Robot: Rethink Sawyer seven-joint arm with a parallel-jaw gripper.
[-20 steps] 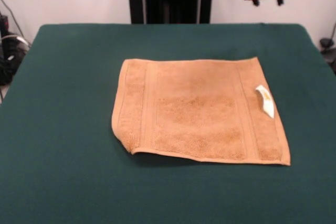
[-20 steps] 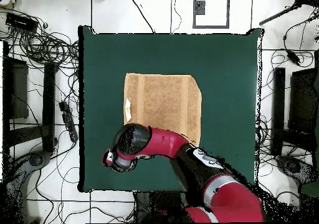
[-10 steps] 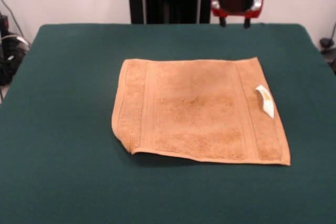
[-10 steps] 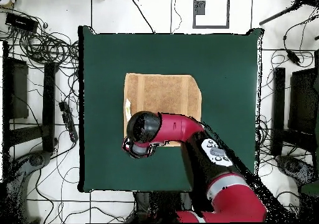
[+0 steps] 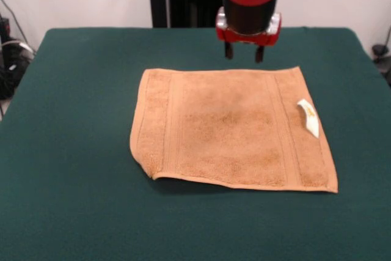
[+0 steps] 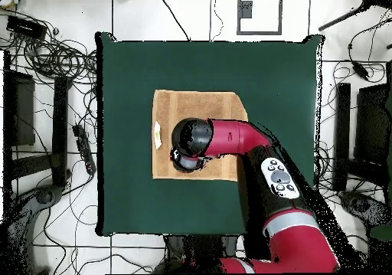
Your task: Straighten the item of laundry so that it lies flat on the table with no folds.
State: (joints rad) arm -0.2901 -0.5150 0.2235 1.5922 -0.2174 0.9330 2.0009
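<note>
A: Nearest the camera in the front view, the table [image 5: 67, 212] is showing only green cloth, then the towel [image 5: 232, 129] is lying around the middle of it.

B: Flat?

A: Mostly. Its near left corner [image 5: 146, 166] is looking curled or tucked under, casting a shadow along the near edge. My guess is that's the fold left to fix. The white tag [image 5: 308, 117] is sitting on top by the right edge, flipped onto the terry.

B: Stripe bands?

A: They're running front to back near the left and right edges, so the weave is reading square to the table, just slightly skewed.

B: Gripper?

A: The gripper [image 5: 244, 52] is hanging just over the towel's far edge, fingers [image 5: 228, 50] pointing down with a gap between them, nothing held. It isn't clearly touching the cloth.

B: Why there?

A: Probably lining up over the towel before picking a spot. In the overhead view the arm [image 6: 260, 161] is reaching across and covering part of the towel, so the gripper itself is hiding under the wrist there.

B: Progress?

A: Nearly done, I'd judge; the curled corner is sitting well apart from the gripper.
</note>
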